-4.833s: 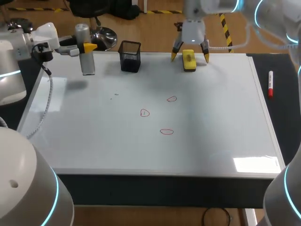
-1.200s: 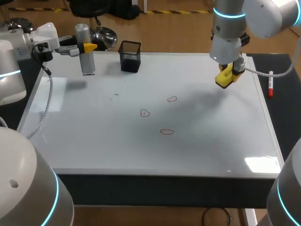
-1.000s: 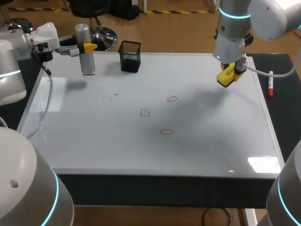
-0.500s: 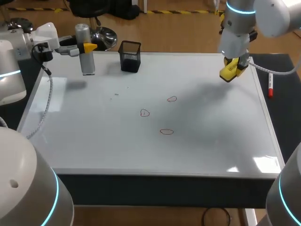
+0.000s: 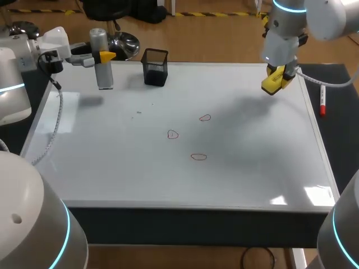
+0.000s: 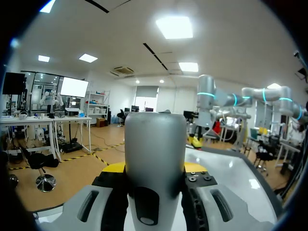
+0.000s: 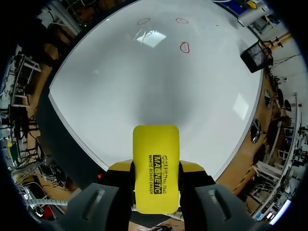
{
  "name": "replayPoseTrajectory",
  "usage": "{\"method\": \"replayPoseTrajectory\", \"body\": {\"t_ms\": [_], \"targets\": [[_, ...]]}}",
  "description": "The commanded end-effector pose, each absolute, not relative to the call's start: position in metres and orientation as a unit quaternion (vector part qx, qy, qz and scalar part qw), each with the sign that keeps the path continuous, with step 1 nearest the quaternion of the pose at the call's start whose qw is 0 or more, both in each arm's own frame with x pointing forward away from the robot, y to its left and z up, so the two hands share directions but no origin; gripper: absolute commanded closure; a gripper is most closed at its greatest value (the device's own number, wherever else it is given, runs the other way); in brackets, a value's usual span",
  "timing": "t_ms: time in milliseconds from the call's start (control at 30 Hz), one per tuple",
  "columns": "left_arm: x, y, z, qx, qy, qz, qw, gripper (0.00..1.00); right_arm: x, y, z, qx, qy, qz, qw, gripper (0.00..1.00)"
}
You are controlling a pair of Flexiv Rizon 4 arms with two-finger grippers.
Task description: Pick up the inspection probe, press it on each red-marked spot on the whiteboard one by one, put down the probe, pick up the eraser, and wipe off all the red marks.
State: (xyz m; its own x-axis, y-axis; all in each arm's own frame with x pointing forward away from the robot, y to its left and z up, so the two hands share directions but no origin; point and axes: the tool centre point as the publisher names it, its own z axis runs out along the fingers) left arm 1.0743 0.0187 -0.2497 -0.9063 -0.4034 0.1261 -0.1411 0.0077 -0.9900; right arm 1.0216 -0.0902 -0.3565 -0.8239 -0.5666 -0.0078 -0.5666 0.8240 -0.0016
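The three red marks are small open loops near the middle of the whiteboard, none wiped. They lie toward the near left of the yellow eraser, held above the far right corner with its long axis along the fingers. The right tool pinches it and is nearer. The left tool pinches the upright probe near the far left corner.

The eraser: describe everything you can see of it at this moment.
The eraser is a bright yellow rectangular block with rounded corners and black print on its broad face; it looks like plastic. The right claw is shut on it, one finger on each long side. It hangs tilted in the air over the far right part of the whiteboard, touching nothing else.
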Motion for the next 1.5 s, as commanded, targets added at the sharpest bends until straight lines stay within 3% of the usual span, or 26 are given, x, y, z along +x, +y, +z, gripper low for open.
{"method": "replayPoseTrajectory", "body": {"t_ms": [33,633,1500], "targets": [[1.073,0.018,-0.249,-0.194,0.703,-0.677,0.099,1.0,1.023,-0.091,-0.356,-0.297,0.955,-0.001,0.003,1.0],[1.069,0.015,-0.243,-0.187,0.696,-0.685,0.105,1.0,1.023,-0.091,-0.356,-0.297,0.955,-0.001,0.003,1.0],[0.937,-0.1,-0.229,-0.043,0.679,-0.733,0.008,1.0,1.023,-0.091,-0.356,-0.297,0.955,-0.001,0.003,1.0]]}}
